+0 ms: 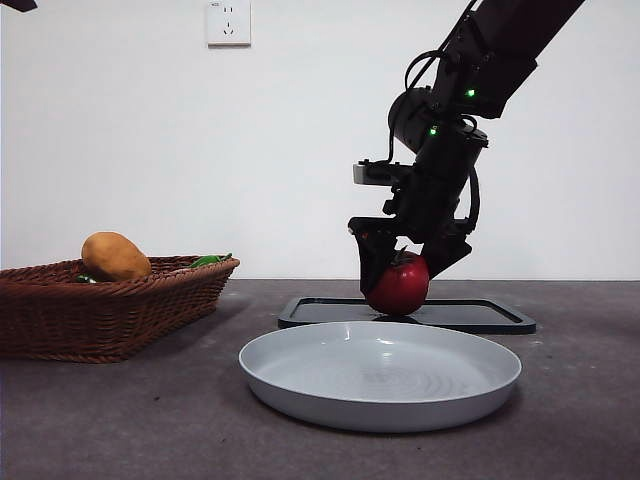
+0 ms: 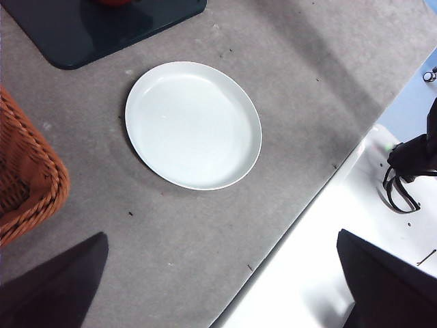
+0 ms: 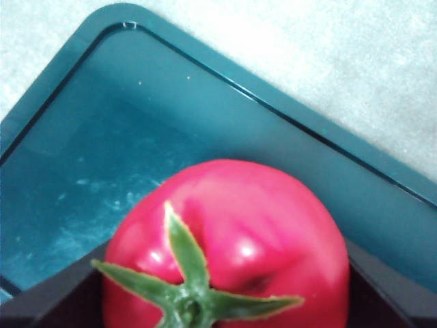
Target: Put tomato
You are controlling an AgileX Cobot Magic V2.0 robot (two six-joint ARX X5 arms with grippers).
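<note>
- Far left, front view: woven basket (image 1: 110,315) resting on the bench (image 1: 120,420), holding an orange-tan potato-like item (image 1: 114,256) and something green at the rim; not part of the step.
- Top left corner: waiting left tool, visible only as a black tip in the front view; in its own wrist view, jaws set wide apart at the lower corners, nothing between them, high above the white plate (image 2: 193,124).
- Centre, nearest the camera: grey-white plate (image 1: 380,375), shallow, nothing in it; not the target, the tomato goes on the tray behind.
- Behind the plate: dark flat tray (image 1: 470,315) with a low raised rim.
- Right of centre: right tool (image 1: 405,262) closed around the tomato (image 1: 398,285), jaws on either flank, green stem upward; tomato low over the tray, touching it or barely clear, hard to tell.
- Advice for the step: no lifting or travelling, the tomato is already at the tray; keep the grip firm but gentle, glossy skin likely slippery; rest it on the tray here before releasing, since a round fruit may roll.
- Surface and room: grey, matte, faintly speckled bench; plain white wall behind, one socket (image 1: 228,22) high up.
</note>
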